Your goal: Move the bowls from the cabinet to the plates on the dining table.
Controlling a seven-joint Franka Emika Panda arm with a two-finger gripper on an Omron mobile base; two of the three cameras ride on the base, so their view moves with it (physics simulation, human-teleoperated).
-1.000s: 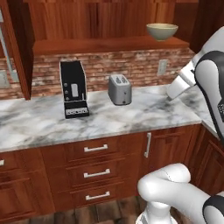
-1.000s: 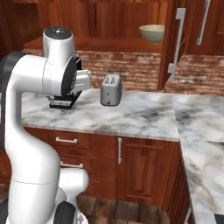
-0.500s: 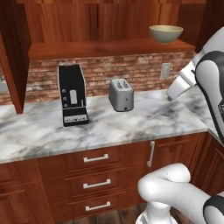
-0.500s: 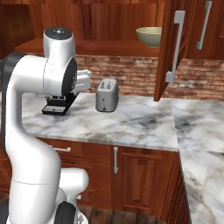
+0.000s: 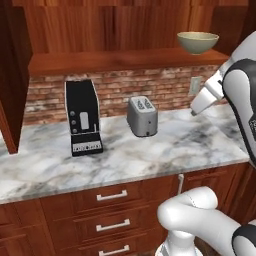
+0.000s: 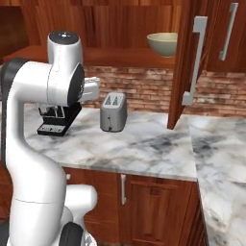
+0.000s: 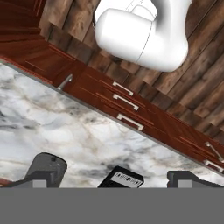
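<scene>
A pale sage-green bowl stands on the open cabinet's shelf, at its right end above the counter. The cabinet's door hangs open just right of the bowl, its long silver handle facing me. My gripper is open and holds nothing. It points down at the marble counter, well below the bowl and apart from it. The pale speckled bowl, the plates and the dining table are out of view.
A black coffee machine and a silver toaster stand on the marble counter under the shelf. Drawers with short handles run below. The cabinet's other open door juts out at the left. A brick wall backs the counter.
The whole picture has shifted, so the base has driven: counter, toaster and bowl now sit lower and larger in both base views. The arm keeps its pose.
</scene>
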